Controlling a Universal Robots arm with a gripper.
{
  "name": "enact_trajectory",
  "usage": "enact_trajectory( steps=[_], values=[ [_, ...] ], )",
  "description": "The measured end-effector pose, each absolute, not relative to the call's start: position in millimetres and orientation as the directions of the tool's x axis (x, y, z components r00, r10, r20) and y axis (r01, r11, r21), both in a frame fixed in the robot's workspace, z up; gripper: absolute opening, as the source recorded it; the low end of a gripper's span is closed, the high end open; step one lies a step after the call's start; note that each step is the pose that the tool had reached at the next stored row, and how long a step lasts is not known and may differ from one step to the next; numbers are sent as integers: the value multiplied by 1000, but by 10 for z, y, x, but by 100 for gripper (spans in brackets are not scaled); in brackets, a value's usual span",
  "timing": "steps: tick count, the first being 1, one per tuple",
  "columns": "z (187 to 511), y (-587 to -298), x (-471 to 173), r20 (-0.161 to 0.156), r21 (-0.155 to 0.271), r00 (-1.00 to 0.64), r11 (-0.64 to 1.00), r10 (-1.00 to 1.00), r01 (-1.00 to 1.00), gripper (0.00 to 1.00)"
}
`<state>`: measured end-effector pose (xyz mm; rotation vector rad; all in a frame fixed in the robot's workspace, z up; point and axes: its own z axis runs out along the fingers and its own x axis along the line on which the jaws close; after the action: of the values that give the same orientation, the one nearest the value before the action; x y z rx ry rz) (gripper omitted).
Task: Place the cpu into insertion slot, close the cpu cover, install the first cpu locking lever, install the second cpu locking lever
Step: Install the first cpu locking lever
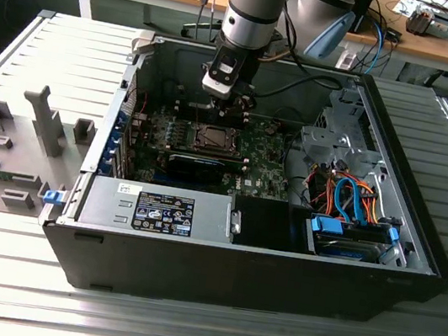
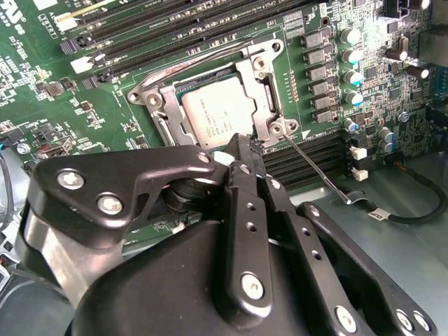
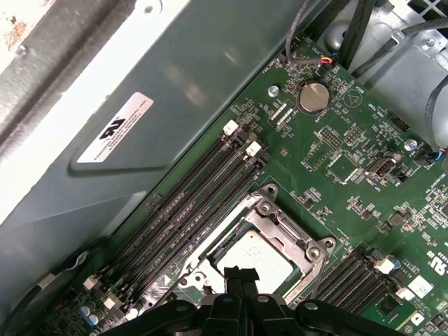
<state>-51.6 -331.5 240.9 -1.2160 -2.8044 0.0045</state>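
Observation:
The cpu (image 2: pixel 213 112) lies flat in the insertion slot (image 1: pixel 211 139), its silver-grey top showing through the window of the cpu cover (image 2: pixel 262 91). The cover lies down over it. A thin wire locking lever (image 2: pixel 318 168) sticks out slantwise from the socket corner, its hooked end free above the board. Another lever rod (image 2: pixel 210 59) runs along the socket edge beside the memory slots. My gripper (image 2: pixel 241 143) is shut with nothing between its fingers, its tip just above the socket edge near the free lever's root. In the first wrist view the gripper (image 3: pixel 241 273) hangs over the cpu (image 3: pixel 262 248).
The green motherboard (image 3: pixel 350 168) lies inside an open computer case (image 1: pixel 417 241). Long black memory slots (image 3: pixel 189 203) flank the socket, and capacitors (image 2: pixel 350 56) stand beside it. Orange and blue cables (image 1: pixel 356 197) and a drive bay sit at the exterior view's right. Grey fixtures (image 1: pixel 44 118) stand outside the case.

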Motion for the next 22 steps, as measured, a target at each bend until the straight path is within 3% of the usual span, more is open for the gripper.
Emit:
enact_trajectory(
  steps=[22],
  values=[
    [2409,-3315,-516,77,-36,-693,697,717,716,11]
  ],
)
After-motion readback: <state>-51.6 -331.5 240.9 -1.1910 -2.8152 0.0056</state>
